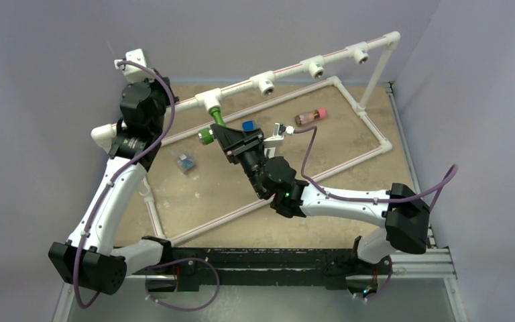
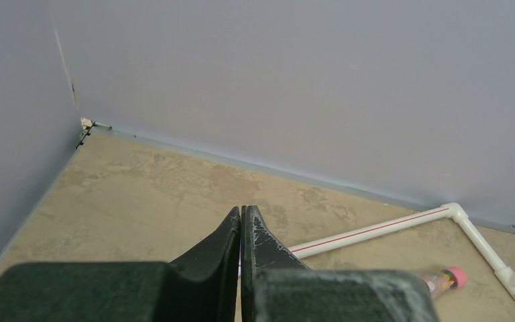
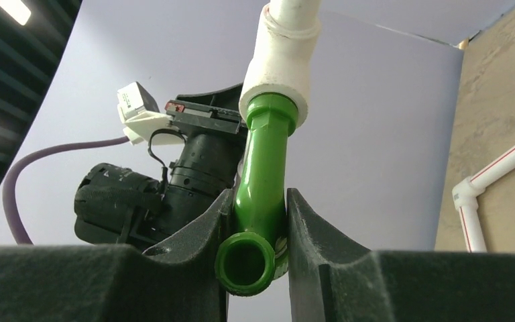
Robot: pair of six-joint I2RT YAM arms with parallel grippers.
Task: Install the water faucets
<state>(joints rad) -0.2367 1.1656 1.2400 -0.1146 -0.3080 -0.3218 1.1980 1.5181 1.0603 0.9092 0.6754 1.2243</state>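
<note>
Right tool (image 3: 255,225) clenched on the green faucet (image 3: 263,174), fingers either side of its body just above the round spout mouth. Stem end of the faucet sits in the white tee fitting (image 3: 280,64) on the raised PVC pipe (image 1: 288,69). Looks like it's being threaded in; how far it's seated I can't tell. The low grip on the body is probably so the wrist can twist it while staying clear of the fitting. Left tool (image 2: 241,225) pressed shut, nothing in it, up near the pipe's left end, out of the way. Three more tees (image 1: 316,68) along the pipe have no faucets. Tabletop (image 1: 228,188) has a pink-capped bottle (image 1: 310,116), a blue piece (image 1: 248,125) and a small bluish item (image 1: 186,162). Judging by this, first faucet is partway, the rest not started.
</note>
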